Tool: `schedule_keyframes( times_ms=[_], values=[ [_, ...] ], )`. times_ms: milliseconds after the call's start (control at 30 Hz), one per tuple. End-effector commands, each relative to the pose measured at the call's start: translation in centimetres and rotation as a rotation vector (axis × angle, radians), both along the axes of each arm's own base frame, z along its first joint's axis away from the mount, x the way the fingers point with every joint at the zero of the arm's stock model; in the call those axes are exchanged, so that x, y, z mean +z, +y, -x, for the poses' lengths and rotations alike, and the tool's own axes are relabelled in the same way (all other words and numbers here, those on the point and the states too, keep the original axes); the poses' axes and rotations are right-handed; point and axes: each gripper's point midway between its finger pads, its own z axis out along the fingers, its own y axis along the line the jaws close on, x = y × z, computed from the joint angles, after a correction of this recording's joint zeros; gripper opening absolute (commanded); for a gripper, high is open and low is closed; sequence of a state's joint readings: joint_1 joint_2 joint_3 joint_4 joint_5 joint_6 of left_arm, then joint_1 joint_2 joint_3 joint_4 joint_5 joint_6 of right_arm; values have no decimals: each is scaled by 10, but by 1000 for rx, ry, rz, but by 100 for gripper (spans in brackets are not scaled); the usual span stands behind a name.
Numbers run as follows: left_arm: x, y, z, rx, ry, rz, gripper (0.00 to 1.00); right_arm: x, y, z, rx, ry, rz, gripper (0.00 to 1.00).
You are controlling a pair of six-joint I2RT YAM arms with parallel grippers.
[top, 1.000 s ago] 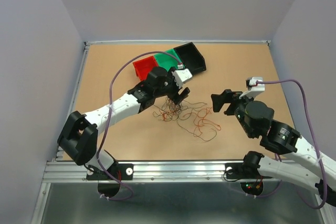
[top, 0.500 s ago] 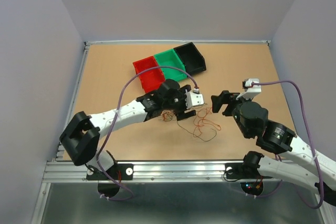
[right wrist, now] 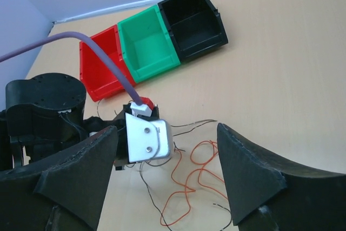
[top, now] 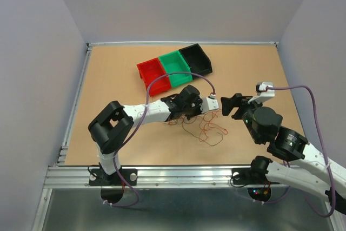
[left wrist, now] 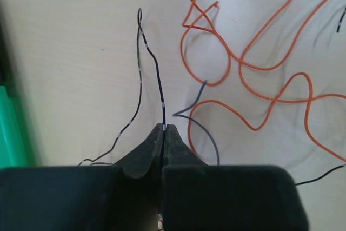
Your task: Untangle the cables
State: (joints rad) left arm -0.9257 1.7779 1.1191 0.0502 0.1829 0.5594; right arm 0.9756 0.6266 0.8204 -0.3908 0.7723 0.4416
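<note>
The cables [top: 208,126] lie as a loose tangle of thin orange, red and black wires on the table's middle. My left gripper [top: 198,113] is down at the tangle's back middle. In the left wrist view its jaws [left wrist: 164,129] are shut on one thin black cable [left wrist: 157,74], which runs up and away from the tips. Orange cables [left wrist: 254,68] loop on the table to its right. My right gripper [top: 233,105] hovers open just right of the tangle, facing the left wrist. Between its fingers [right wrist: 254,166] the orange cables [right wrist: 195,179] and the left wrist show.
Three small bins stand in a row behind the tangle: red bin [top: 153,74], green bin [top: 174,64], black bin [top: 195,59]. A purple arm cable [top: 167,77] arches over the left arm. The table's raised rim [top: 81,90] runs along the left.
My left arm has swung right and down from beside the bins onto the tangle, and its jaws have shut on a black cable. The right gripper has narrowed a little.
</note>
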Motion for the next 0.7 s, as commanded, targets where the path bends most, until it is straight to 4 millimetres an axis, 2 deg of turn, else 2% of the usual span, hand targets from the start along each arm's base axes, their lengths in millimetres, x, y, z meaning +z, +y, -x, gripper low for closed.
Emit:
schedule_keyframes(
  times_ms=[0,67,200,233,267,300,367,400,467,500,533,600,633,667],
  values=[
    [54,-16,-21,53,-108,124,0,1,3,-5,-16,-15,-17,76],
    [72,-14,-21,57,-132,154,0,-1,4,-6,-21,-12,-13,73],
    [125,-2,-20,94,-175,241,0,-6,6,-8,-24,-6,-4,72],
    [156,3,-17,95,-199,297,0,-8,7,-9,-22,-5,-2,72],
    [174,8,-16,105,-205,332,0,-7,9,-10,-17,-10,-9,72],
    [213,17,-15,128,-224,410,0,-9,14,-10,2,-6,-6,72],
    [254,25,-9,132,-239,485,0,-3,24,-9,38,-18,-42,73],
    [289,29,-6,130,-257,533,0,2,28,-7,67,-29,-64,74],
    [328,32,3,121,-246,596,0,13,44,-3,149,-61,-127,78],
    [366,35,11,104,-253,643,0,15,49,-2,178,-77,-136,79],
    [376,32,11,109,-227,660,0,19,58,-1,219,-109,-167,83],
    [427,37,22,91,-235,728,0,19,66,-5,238,-147,-144,87],
    [432,31,18,93,-221,731,0,20,75,-11,249,-169,-133,91],
    [459,34,18,107,-234,767,0,17,80,-16,252,-184,-84,93]
  ],
)
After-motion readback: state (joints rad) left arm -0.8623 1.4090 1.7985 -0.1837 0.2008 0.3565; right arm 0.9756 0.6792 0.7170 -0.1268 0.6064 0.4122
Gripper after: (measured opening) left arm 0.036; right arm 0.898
